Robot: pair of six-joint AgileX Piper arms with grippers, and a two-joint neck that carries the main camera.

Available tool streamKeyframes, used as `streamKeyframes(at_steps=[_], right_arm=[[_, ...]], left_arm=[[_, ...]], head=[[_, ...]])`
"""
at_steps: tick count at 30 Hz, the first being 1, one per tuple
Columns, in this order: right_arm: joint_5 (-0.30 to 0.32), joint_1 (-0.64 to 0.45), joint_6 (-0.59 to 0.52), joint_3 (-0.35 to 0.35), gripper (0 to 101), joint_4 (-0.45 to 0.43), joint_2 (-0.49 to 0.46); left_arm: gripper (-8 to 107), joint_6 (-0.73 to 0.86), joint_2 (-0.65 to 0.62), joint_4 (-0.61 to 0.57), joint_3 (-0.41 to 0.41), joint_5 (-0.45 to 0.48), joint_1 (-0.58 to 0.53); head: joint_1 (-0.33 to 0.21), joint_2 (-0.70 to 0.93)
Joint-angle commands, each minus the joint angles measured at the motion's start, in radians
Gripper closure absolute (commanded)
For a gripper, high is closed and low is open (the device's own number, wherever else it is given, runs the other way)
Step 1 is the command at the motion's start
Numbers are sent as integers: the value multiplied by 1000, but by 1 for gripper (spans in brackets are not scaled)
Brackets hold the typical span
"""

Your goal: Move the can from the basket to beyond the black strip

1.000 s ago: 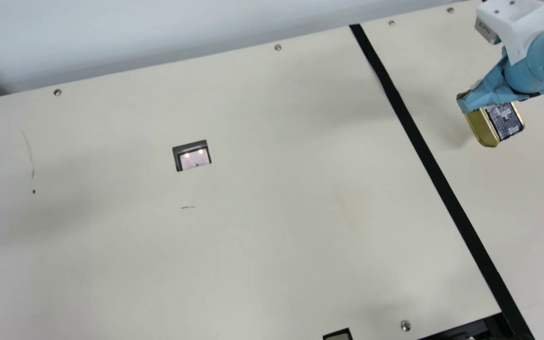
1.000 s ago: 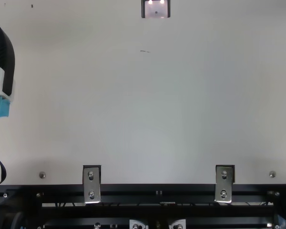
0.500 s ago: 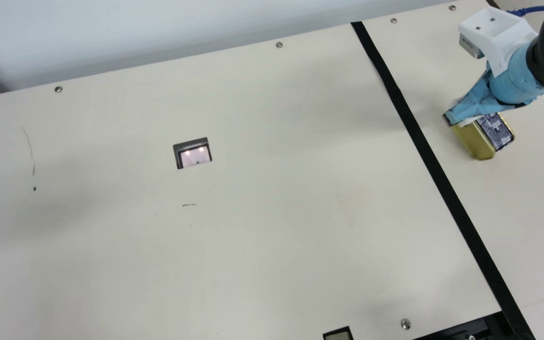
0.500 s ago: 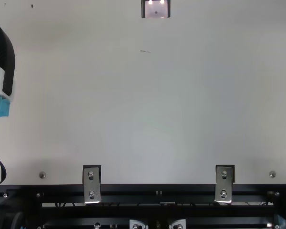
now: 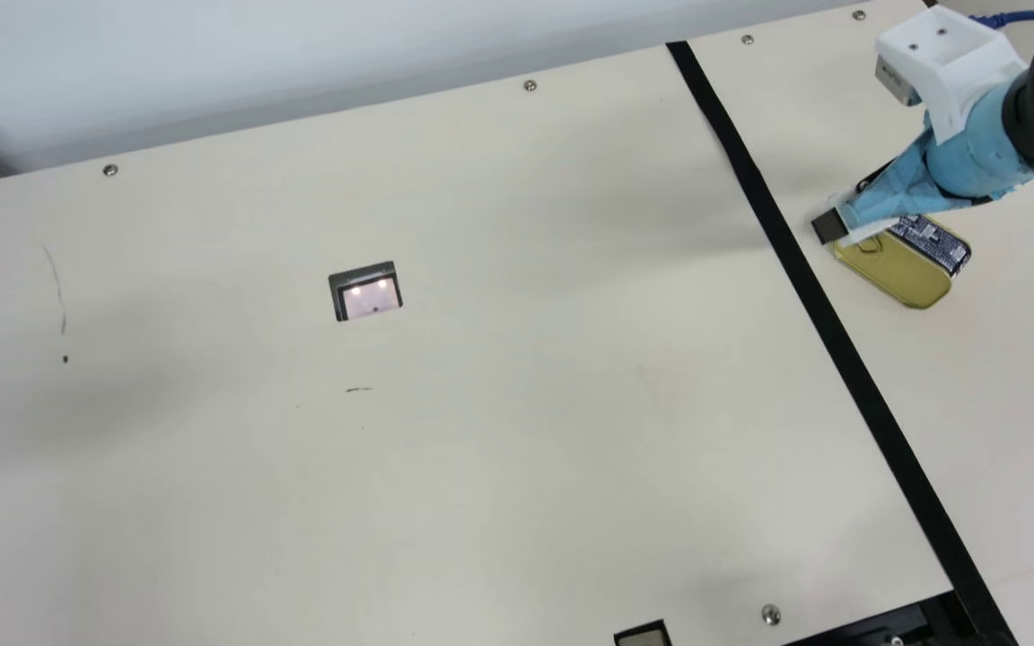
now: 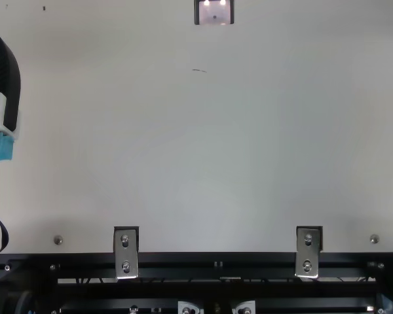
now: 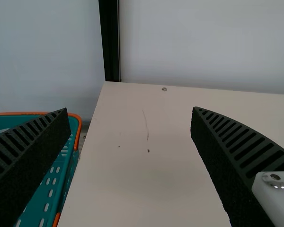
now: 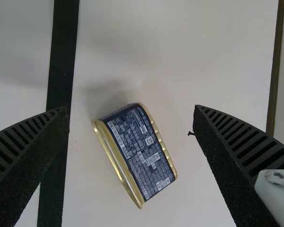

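Looks like the release step, with left jaws and right jaws spread wide and the can (image 5: 894, 269) loose beyond the black strip (image 5: 837, 341), apparently on the desk (image 5: 499, 467) despite a hidden underside, and calls next for backing the right jaws clear without nudging

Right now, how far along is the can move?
Looks nearly done. The can is out of the basket and beyond the black strip. Nothing is gripped: the right gripper is open, fingers apart on both sides of the can. Left, probably: let the can settle, since it looks tilted and I can't tell if it rests fully on the table, then back the gripper off.
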Motion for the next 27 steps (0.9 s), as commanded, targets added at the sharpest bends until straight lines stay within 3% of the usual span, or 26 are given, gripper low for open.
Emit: streamKeyframes(at_steps=[1,12,27], right_arm=[[8,2,-12,-13,0,61,-4],[42,53,-46,-65,0,278,-44],[23,222,-44,-24,0,486,-116]], left_arm=[[9,0,0,0,0,0,0],[9,0,0,0,0,0,0],[9,0,0,0,0,0,0]], head=[[-19,-10],[-22,19],[0,227]])
